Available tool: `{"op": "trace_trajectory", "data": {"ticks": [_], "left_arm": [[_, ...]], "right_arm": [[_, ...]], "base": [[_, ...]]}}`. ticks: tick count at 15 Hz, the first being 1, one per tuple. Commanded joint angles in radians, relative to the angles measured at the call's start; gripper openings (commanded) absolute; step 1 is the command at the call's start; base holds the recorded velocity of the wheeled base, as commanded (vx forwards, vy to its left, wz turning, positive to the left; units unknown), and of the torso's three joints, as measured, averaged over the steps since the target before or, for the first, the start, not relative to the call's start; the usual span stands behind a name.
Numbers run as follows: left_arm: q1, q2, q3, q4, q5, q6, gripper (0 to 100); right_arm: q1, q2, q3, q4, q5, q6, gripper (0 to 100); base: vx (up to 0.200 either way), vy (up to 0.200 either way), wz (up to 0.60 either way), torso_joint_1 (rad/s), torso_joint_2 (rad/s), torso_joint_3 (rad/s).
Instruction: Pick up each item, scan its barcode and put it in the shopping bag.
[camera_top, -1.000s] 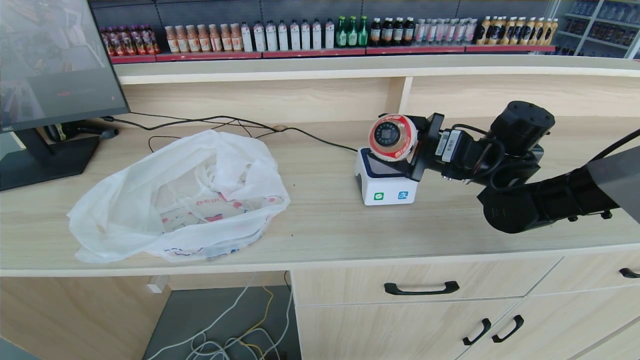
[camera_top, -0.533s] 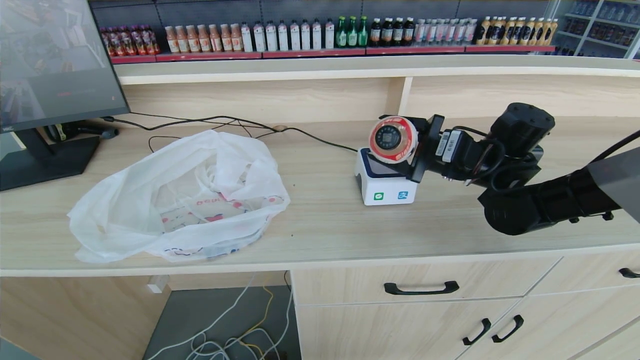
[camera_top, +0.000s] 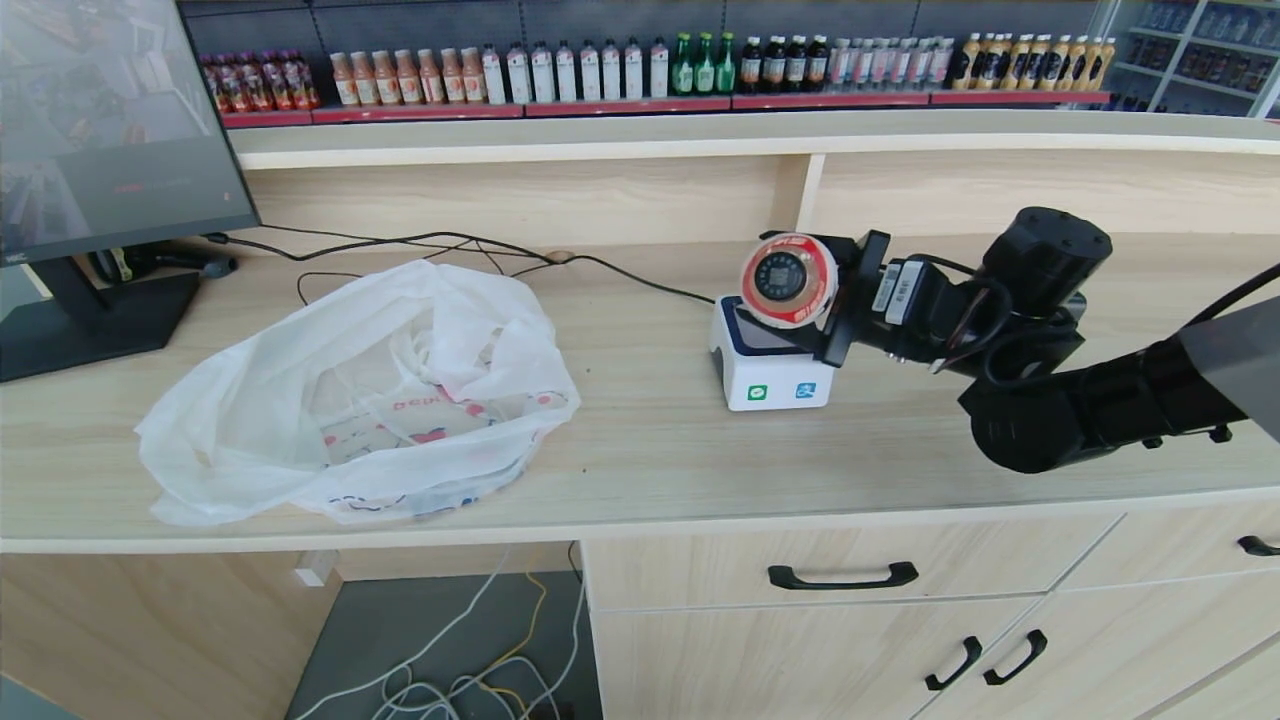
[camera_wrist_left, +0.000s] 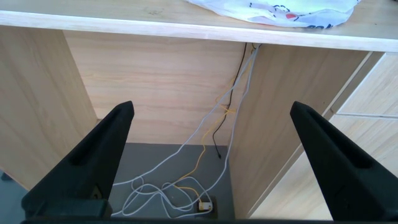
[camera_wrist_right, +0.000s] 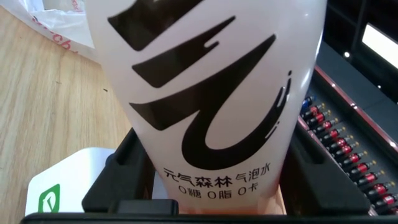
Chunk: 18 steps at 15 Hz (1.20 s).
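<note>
1. The right gripper (camera_top: 838, 292) is clamped on the bottle (camera_top: 788, 280), holding it on its side just above the scanner (camera_top: 772, 382).
2. The left gripper (camera_wrist_left: 211, 121) hangs with its fingers spread wide, out past the counter's front edge.
3. To scan well, I'd say roll the bottle until its barcode faces the scanner's window, keeping it close and steady.
4. The shopping bag (camera_top: 360, 400) lies open on the counter (camera_top: 650, 440), well apart on the robot's left.
5. Compared with 1 second ago, the bottle has barely drifted, a touch toward the robot's right.
</note>
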<state>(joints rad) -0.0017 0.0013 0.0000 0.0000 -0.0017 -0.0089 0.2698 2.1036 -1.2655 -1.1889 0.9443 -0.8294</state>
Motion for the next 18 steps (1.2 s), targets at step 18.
{"op": "trace_trajectory", "data": {"ticks": [18], "left_arm": [[0.0,0.0,0.0,0.0,0.0,0.0,100]], "right_arm": [[0.052,-0.177,0.179,-0.357,-0.381,0.334,0]], "base": [[0.0,0.0,0.0,0.0,0.0,0.0]]}}
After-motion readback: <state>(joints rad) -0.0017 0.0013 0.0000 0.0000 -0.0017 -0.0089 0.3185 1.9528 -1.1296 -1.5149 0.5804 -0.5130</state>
